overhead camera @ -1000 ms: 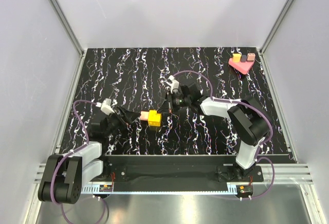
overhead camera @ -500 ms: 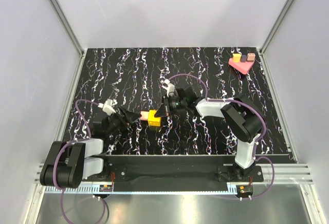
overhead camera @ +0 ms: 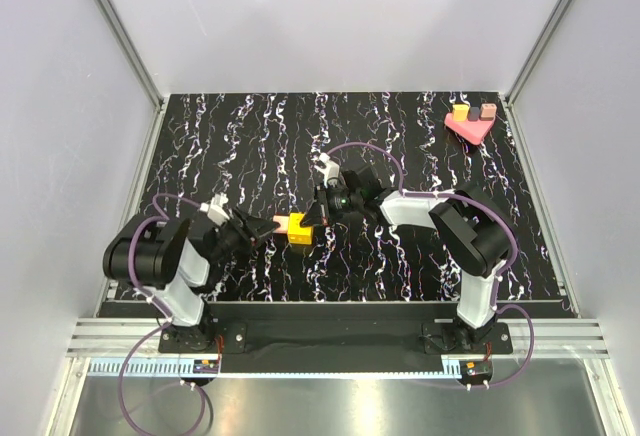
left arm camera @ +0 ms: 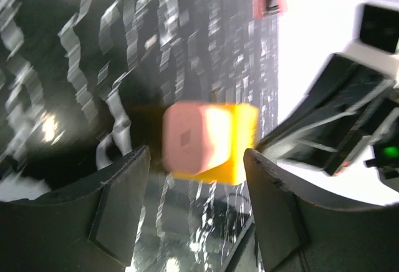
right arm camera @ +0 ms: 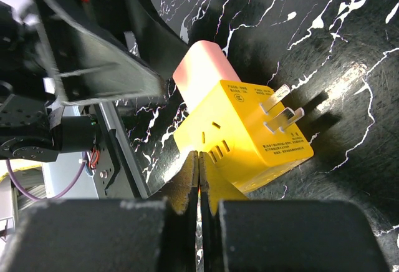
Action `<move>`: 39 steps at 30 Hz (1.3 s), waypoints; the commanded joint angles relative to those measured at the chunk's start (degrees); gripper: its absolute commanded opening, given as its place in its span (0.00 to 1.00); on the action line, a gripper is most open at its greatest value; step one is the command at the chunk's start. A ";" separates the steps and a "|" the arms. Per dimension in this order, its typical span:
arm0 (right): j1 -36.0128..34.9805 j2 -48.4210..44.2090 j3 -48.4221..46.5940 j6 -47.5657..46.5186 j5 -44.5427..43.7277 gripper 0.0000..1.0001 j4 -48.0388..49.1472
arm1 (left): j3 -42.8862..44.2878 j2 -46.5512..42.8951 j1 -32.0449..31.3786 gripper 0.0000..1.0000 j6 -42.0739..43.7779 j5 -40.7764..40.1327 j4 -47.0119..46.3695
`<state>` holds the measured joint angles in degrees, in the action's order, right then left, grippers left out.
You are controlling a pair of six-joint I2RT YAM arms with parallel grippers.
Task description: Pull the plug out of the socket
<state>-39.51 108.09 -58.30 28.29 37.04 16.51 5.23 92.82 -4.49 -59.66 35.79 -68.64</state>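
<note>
A yellow socket cube lies on the black marbled table with a pink plug stuck in its left side. In the left wrist view the plug and cube sit just ahead of my open left gripper, between the finger lines, not touched. My left gripper is just left of the plug. My right gripper is shut and empty, its tips pressed against the cube's slotted face. The plug and the cube's metal prongs show there.
A pink tray with a yellow and a brown block stands at the back right corner. Purple cables loop over both arms. The left arm's body fills the upper left of the right wrist view. White walls enclose the table.
My left arm has swung round and its gripper has stayed close to the pink plug. My right gripper has stayed at the yellow cube and rests against it.
</note>
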 commanded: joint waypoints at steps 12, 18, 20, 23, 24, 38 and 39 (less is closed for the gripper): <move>-0.31 1.68 -1.11 -2.19 -3.02 0.00 -2.80 | -3.48 11.25 -0.17 0.64 -4.06 -1.25 -26.81; -0.40 1.68 -1.20 -2.10 -2.94 0.00 -2.80 | -2.69 10.72 -1.57 0.57 -5.47 -3.00 -26.81; -0.40 1.86 -1.29 -2.10 -2.85 0.00 -2.80 | -2.16 11.07 -2.62 0.56 -5.99 -3.36 -26.81; -0.31 1.86 -1.29 -2.19 -2.85 0.00 -2.80 | -0.93 11.77 -4.12 0.54 -6.70 -3.71 -26.89; -0.40 1.86 -1.29 -2.10 -2.85 0.00 -2.89 | -0.58 11.77 -4.38 0.54 -6.79 -3.97 -26.90; -0.40 3.00 -2.69 -2.19 -3.90 0.00 -5.61 | -0.14 8.70 -4.39 0.41 -7.75 -6.43 -26.89; -0.31 3.09 -2.69 -2.10 -3.81 0.00 -5.61 | -0.05 8.52 -4.39 0.39 -7.75 -6.52 -26.90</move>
<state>-39.55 108.92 -59.92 28.23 36.97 15.03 4.93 102.28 -8.62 -69.08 32.38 -77.95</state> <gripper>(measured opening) 0.010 0.411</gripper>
